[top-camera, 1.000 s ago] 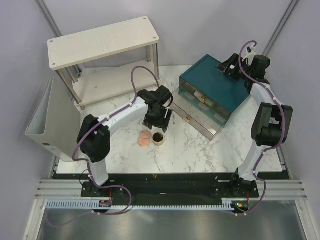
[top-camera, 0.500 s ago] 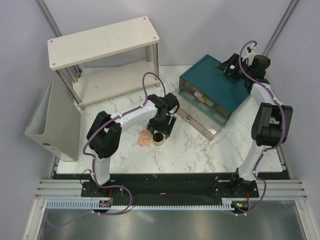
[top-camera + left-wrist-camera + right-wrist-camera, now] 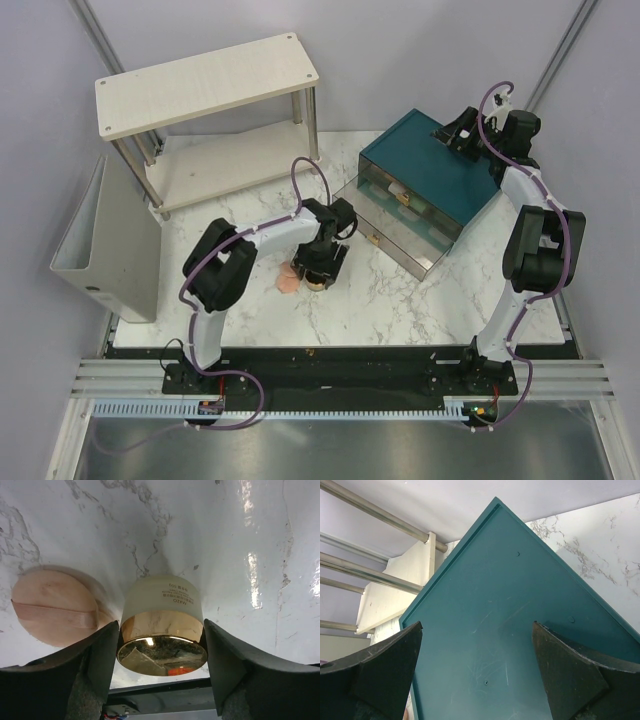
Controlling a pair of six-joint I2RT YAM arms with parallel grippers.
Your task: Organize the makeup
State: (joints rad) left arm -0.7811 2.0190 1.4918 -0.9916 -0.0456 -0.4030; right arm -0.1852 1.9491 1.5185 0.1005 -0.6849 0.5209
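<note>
Gold-rimmed pot [image 3: 162, 625] stands mid-counter, a little toward the near edge, sponge [image 3: 55, 605] just beside it; looks rigid, weighty, slick at the band, so best pinched across its round sides; left gripper [image 3: 161, 635] straddles it, fingers at the rim, squeezing or not I cannot tell; a second ago it hung higher; right gripper [image 3: 477, 630] gapes over the teal box [image 3: 485, 595], unmoved.

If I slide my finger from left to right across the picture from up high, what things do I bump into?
Grey bin → peach sponge → gold-rimmed pot → teal drawer box
</note>
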